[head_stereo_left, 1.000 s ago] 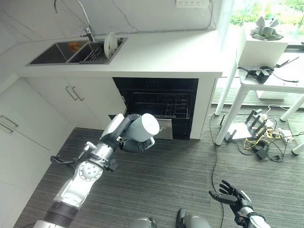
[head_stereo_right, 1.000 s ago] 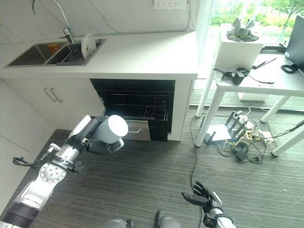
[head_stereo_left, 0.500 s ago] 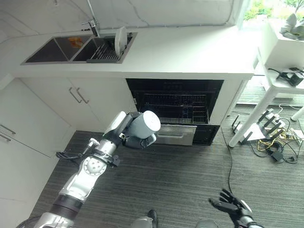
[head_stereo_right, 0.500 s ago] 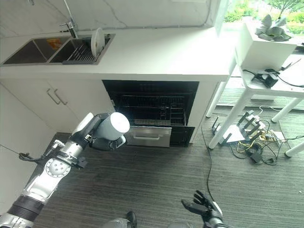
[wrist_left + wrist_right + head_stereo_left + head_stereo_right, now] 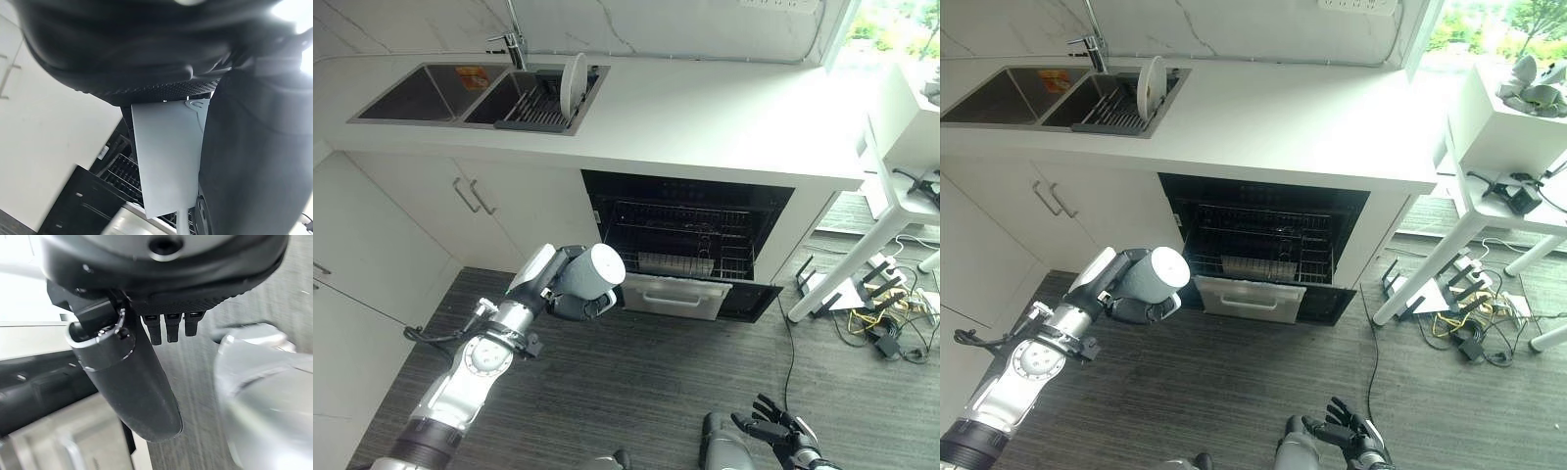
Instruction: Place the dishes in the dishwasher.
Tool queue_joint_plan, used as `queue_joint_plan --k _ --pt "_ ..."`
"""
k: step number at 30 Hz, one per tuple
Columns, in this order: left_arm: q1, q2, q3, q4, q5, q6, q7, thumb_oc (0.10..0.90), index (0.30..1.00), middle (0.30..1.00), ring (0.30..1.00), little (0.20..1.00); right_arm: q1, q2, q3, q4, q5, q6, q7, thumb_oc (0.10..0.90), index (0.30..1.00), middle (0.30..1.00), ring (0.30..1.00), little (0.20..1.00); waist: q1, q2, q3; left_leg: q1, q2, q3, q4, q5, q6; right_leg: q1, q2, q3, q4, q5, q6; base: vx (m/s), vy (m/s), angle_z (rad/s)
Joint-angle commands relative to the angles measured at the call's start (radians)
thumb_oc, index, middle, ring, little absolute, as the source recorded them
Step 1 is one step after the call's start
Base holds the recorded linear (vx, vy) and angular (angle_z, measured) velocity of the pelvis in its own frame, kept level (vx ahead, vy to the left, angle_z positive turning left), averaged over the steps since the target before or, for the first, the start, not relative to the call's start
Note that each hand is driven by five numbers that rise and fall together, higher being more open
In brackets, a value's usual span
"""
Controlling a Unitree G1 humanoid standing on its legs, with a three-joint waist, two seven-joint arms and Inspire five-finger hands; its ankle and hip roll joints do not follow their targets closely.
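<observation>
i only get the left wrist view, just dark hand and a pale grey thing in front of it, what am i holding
Observer: The left hand is curled round a white cup, held on its side in front of the lower cabinets.
Operator: is the dishwasher open
Observer: Yes. The dishwasher under the counter is open, with its lower rack pulled partly out.
Operator: any dishes left up top
Observer: One white plate stands upright in the drying rack in the sink.
Operator: where's my other hand
Observer: The right hand hangs low over the floor, fingers spread and holding nothing.
</observation>
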Motion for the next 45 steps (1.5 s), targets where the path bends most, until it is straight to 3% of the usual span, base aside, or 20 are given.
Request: queue_joint_plan --k 1,2,4,6,8,9,10,13,22,26,27,31,34,36,38,45 --pt "-0.125 -0.028 0.080 -0.120 -0.033 -0.075 0.085 0.400 0.300 0.300 0.300 0.300 -0.051 -0.084 -0.011 -0.043 -0.006 -0.058 0.014 0.800 0.900 0.900 0.900 0.900 -0.007 -0.042 -0.038 -0.002 0.018 0.036 0.118 -0.059 0.045 0.118 -0.009 -0.006 -0.068 -0.102 0.057 0.11 -0.331 0.04" --pt "-0.123 -0.032 0.083 -0.122 -0.036 -0.074 0.086 0.400 0.300 0.300 0.300 0.300 -0.051 -0.094 -0.011 -0.033 -0.007 -0.061 0.021 0.800 0.900 0.900 0.900 0.900 -0.004 -0.038 -0.028 -0.031 0.038 0.029 0.190 -0.047 0.037 0.134 0.008 -0.008 -0.068 -0.113 0.043 0.07 -0.271 0.01" --pt "-0.123 -0.035 0.087 -0.120 -0.037 -0.076 0.081 0.400 0.300 0.300 0.300 0.300 -0.053 -0.101 -0.011 -0.015 -0.008 -0.070 0.027 0.800 0.900 0.900 0.900 0.900 0.001 -0.043 -0.024 -0.069 0.040 0.030 0.251 -0.024 0.037 0.140 0.015 -0.010 -0.068 -0.120 0.030 0.05 -0.201 -0.16" --pt "-0.132 -0.042 0.087 -0.109 -0.038 -0.078 0.068 0.400 0.300 0.300 0.300 0.300 -0.053 -0.116 -0.019 0.015 0.003 -0.081 0.037 0.800 0.900 0.900 0.900 0.900 0.005 -0.031 -0.011 -0.131 0.042 0.021 0.344 -0.018 0.038 0.166 0.040 -0.026 -0.068 -0.136 0.006 0.08 -0.158 -0.14" --pt "-0.133 -0.041 0.091 -0.105 -0.041 -0.070 0.075 0.400 0.300 0.300 0.300 0.300 -0.064 -0.120 -0.021 0.049 0.008 -0.088 0.045 0.800 0.900 0.900 0.900 0.900 0.019 -0.023 -0.008 -0.132 -0.032 0.000 0.252 -0.031 0.056 0.170 0.053 -0.011 -0.068 -0.140 0.013 0.12 0.008 0.00" --pt "-0.131 -0.040 0.093 -0.101 -0.044 -0.070 0.081 0.400 0.300 0.300 0.300 0.300 -0.071 -0.119 -0.021 0.066 0.004 -0.087 0.046 0.800 0.900 0.900 0.900 0.900 0.020 -0.018 -0.012 -0.114 -0.043 0.007 0.167 -0.031 0.058 0.172 0.059 -0.011 -0.068 -0.145 0.018 0.18 0.158 -0.32" --pt "-0.127 -0.044 0.089 -0.098 -0.043 -0.077 0.101 0.400 0.300 0.300 0.300 0.300 -0.072 -0.111 -0.018 0.069 -0.005 -0.071 0.021 0.800 0.900 0.900 0.900 0.900 0.012 0.015 -0.010 -0.150 0.007 -0.005 0.085 -0.009 0.034 0.188 0.094 -0.013 -0.068 -0.167 0.020 0.14 0.156 -0.29" --pt "-0.135 -0.049 0.089 -0.091 -0.046 -0.084 0.112 0.400 0.300 0.300 0.300 0.300 -0.067 -0.112 -0.020 0.080 -0.002 -0.056 0.010 0.800 0.900 0.900 0.900 0.900 0.005 0.030 -0.009 -0.183 0.046 -0.036 0.085 0.017 0.015 0.193 0.103 -0.008 -0.068 -0.178 0.018 0.07 0.145 -0.06" --pt "-0.178 -0.046 0.076 -0.072 -0.049 -0.071 0.076 0.400 0.300 0.300 0.300 0.300 -0.017 -0.101 -0.079 0.127 0.010 -0.050 -0.010 0.800 0.900 0.900 0.900 0.900 -0.040 0.060 -0.025 -0.147 0.088 -0.002 0.085 -0.026 -0.002 0.204 0.044 -0.064 -0.068 -0.172 0.040 0.05 0.229 -0.01" --pt "-0.193 -0.031 0.070 -0.058 -0.050 -0.064 0.090 0.400 0.300 0.300 0.300 0.300 -0.009 -0.076 -0.094 0.161 -0.005 -0.061 -0.016 0.800 0.900 0.900 0.900 0.900 -0.036 0.062 -0.033 -0.124 0.052 0.004 0.085 -0.061 0.022 0.201 0.004 -0.070 -0.068 -0.146 0.068 0.06 0.261 0.24" --pt "-0.194 -0.016 0.073 -0.059 -0.057 -0.066 0.093 0.400 0.300 0.300 0.300 0.300 -0.012 -0.060 -0.098 0.169 0.009 -0.073 -0.021 0.800 0.900 0.900 0.900 0.900 -0.028 0.061 -0.038 -0.119 0.034 0.011 0.085 -0.081 0.043 0.199 -0.022 -0.075 -0.068 -0.128 0.088 0.06 0.246 0.11" --pt "-0.202 -0.006 0.077 -0.061 -0.059 -0.074 0.080 0.400 0.300 0.300 0.300 0.300 -0.015 -0.039 -0.100 0.142 0.049 -0.099 -0.035 0.800 0.900 0.900 0.900 0.900 -0.015 0.052 -0.042 -0.122 0.008 0.029 0.085 -0.102 0.077 0.191 -0.058 -0.077 -0.068 -0.104 0.113 0.03 0.198 -0.10" --pt "-0.203 -0.002 0.084 -0.060 -0.056 -0.080 0.063 0.400 0.300 0.300 0.300 0.300 -0.014 -0.028 -0.099 0.095 0.074 -0.113 -0.040 0.800 0.900 0.900 0.900 0.900 -0.010 0.050 -0.042 -0.120 -0.007 0.042 0.085 -0.113 0.100 0.197 -0.068 -0.084 -0.068 -0.088 0.121 0.04 0.159 -0.04" --pt "-0.206 0.004 0.083 -0.053 -0.055 -0.087 0.061 0.400 0.300 0.300 0.300 0.300 -0.013 -0.016 -0.093 0.038 0.087 -0.115 -0.044 0.800 0.900 0.900 0.900 0.900 -0.016 0.052 -0.036 -0.110 -0.021 0.038 0.085 -0.134 0.122 0.203 -0.043 -0.083 -0.068 -0.045 0.121 0.02 0.120 -0.10" --pt "-0.201 0.006 0.094 -0.060 -0.086 -0.085 0.061 0.400 0.300 0.300 0.300 0.300 -0.021 -0.007 -0.076 -0.011 0.082 -0.128 -0.036 0.800 0.900 0.900 0.900 0.900 -0.009 0.042 -0.031 -0.103 -0.016 0.065 0.085 -0.141 0.117 0.172 -0.059 -0.115 -0.068 -0.023 0.126 -0.04 -0.068 -0.19" --pt "-0.129 -0.096 0.101 -0.089 -0.253 -0.093 0.003 0.400 0.300 0.300 0.300 0.300 -0.020 -0.012 -0.097 -0.178 0.142 -0.231 -0.067 0.800 0.900 0.900 0.900 0.900 -0.003 0.010 -0.040 -0.083 0.027 0.127 0.085 -0.135 0.099 0.152 -0.091 -0.131 -0.068 -0.060 0.141 -0.01 -0.154 -0.27"
